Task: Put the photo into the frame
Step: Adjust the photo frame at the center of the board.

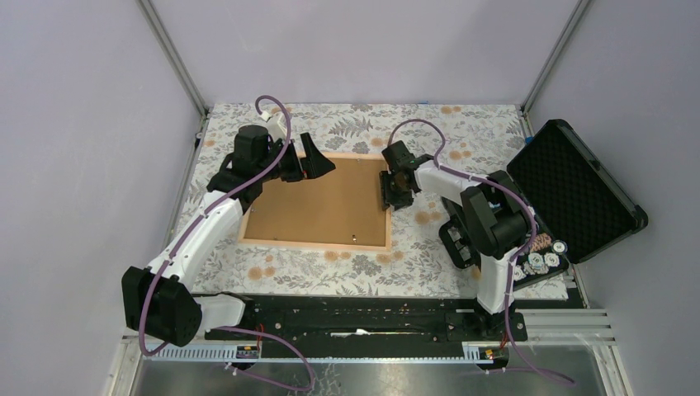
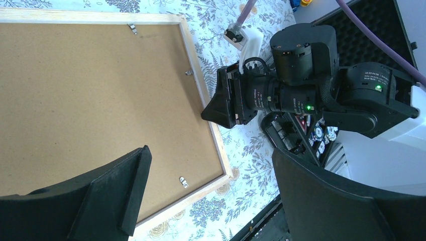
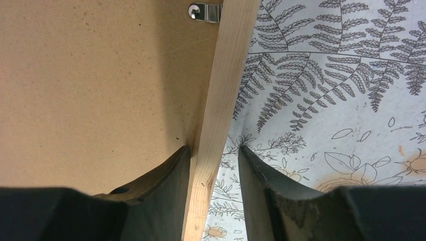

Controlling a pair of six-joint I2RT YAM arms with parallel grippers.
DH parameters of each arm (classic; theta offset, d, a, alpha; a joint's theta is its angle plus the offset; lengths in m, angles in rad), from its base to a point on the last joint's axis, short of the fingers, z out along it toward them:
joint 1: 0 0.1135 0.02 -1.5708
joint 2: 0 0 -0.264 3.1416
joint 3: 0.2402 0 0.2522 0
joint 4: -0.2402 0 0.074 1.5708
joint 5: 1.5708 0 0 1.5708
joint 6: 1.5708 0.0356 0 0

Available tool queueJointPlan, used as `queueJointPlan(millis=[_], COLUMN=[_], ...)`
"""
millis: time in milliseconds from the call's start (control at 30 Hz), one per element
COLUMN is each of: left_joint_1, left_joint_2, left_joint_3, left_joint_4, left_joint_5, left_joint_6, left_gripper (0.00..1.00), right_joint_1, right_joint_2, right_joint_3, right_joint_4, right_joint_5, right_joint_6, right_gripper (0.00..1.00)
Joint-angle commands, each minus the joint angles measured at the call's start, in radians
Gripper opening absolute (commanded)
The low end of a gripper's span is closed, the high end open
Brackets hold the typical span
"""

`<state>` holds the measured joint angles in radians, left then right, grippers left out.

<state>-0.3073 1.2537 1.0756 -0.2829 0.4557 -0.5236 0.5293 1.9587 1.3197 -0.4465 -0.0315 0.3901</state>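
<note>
The light-wood frame (image 1: 314,243) lies face down on the floral cloth. The photo's plain brown board back (image 1: 322,202) fills it, and the printed side is hidden. My left gripper (image 1: 318,165) is open and empty, raised over the frame's far edge. In the left wrist view (image 2: 211,165) its fingers are spread wide above the board (image 2: 90,100) and the frame's rail (image 2: 201,90). My right gripper (image 1: 394,194) straddles the right rail (image 3: 226,75). In the right wrist view (image 3: 215,150) one finger touches the rail's inner side on the board (image 3: 90,85). The other finger stands clear outside it.
A black foam-lined case (image 1: 578,190) lies open at the right edge, with a small black tray of chips (image 1: 541,260) beside the right arm. Small metal clips (image 2: 183,182) sit on the frame's inner rim. Walls close the back and sides.
</note>
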Motion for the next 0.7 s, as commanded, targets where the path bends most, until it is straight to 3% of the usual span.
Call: queueJointPlan(millis=[0, 133, 367, 533, 667], left_joint_1=[-0.004, -0.004, -0.004, -0.005, -0.006], left_joint_2=[-0.033, -0.034, -0.039, -0.036, -0.031], left_joint_3=[0.027, 0.026, 0.025, 0.02, 0.02], left_joint_4=[0.037, 0.037, 0.039, 0.038, 0.037], left_joint_5=[-0.009, -0.013, -0.024, -0.044, -0.047], left_joint_6=[0.012, 0.013, 0.016, 0.022, 0.024], left_gripper=[0.99, 0.99, 0.99, 0.99, 0.99], right_joint_1=[0.005, -0.026, -0.112, -0.117, -0.117], right_joint_2=[0.018, 0.06, 0.233, 0.403, 0.454], right_joint_3=[0.033, 0.113, 0.339, 0.636, 0.824], right_joint_4=[-0.036, -0.052, -0.054, -0.172, -0.306], right_joint_5=[0.098, 0.162, 0.072, 0.162, 0.266], right_joint_6=[-0.038, -0.092, -0.222, -0.292, -0.291], right_gripper=[0.43, 0.39, 0.36, 0.46, 0.6])
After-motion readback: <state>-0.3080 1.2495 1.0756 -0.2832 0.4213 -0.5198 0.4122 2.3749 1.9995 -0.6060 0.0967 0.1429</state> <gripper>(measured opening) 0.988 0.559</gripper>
